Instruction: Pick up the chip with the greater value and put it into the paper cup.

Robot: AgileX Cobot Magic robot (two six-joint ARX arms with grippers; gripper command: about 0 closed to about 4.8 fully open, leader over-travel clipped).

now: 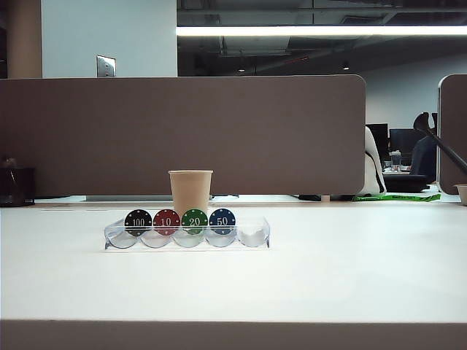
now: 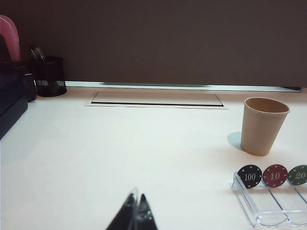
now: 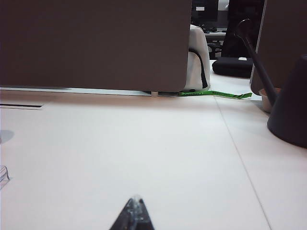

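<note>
Starting nearest the wrist cameras, I see the left gripper (image 2: 135, 213) as two dark, pointed fingertips pressed together above the table (image 2: 120, 158), closed and holding nothing. The right gripper (image 3: 134, 213) shows the same dark pointed tips, drawn together and empty, low over bare white surface. Neither arm appears in the exterior view.

Next comes the clear plastic chip rack (image 1: 187, 235), a long transparent tray with five scalloped slots, lying flat on the smooth matte white table. Four slots hold round chips standing upright on edge. In the exterior view, left to right: the chip (image 1: 138, 221), black with white "100" and white edge dots; a red "10" chip (image 1: 166, 222); a green "20" chip (image 1: 194, 222); a blue "50" chip (image 1: 222, 221). The fifth slot, rightmost, holds no chip. In the left wrist view the black chip (image 2: 250, 176) sits at the rack end nearest that gripper.

Just behind the rack stands the paper cup (image 1: 190, 192), plain beige, rolled rim, tapering downward, upright; I can see partly inside it.

Farther back, a black mesh pen holder (image 2: 50, 76) stands by a brown fabric partition (image 1: 182, 135).
</note>
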